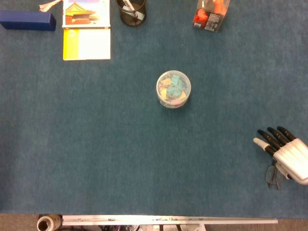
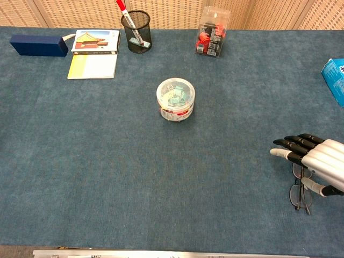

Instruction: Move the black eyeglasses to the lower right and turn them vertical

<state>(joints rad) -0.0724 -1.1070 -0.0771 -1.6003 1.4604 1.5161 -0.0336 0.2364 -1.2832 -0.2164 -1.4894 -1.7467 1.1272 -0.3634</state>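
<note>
The black eyeglasses (image 1: 273, 176) lie flat on the blue cloth at the lower right, their lenses stacked one above the other (image 2: 299, 195). My right hand (image 1: 288, 154) hovers over their upper part with its fingers straight and spread toward the left, and in the chest view the right hand (image 2: 322, 161) partly hides the top lens. The thumb reaches down beside the frame, and nothing shows as pinched. My left hand appears in neither view.
A clear tub of clips (image 1: 173, 89) stands mid-table. Along the far edge are a dark blue box (image 1: 27, 20), booklets (image 1: 86, 43), a mesh pen cup (image 1: 131, 10) and a clear box of red items (image 1: 211, 13). A blue carton (image 2: 335, 79) sits far right.
</note>
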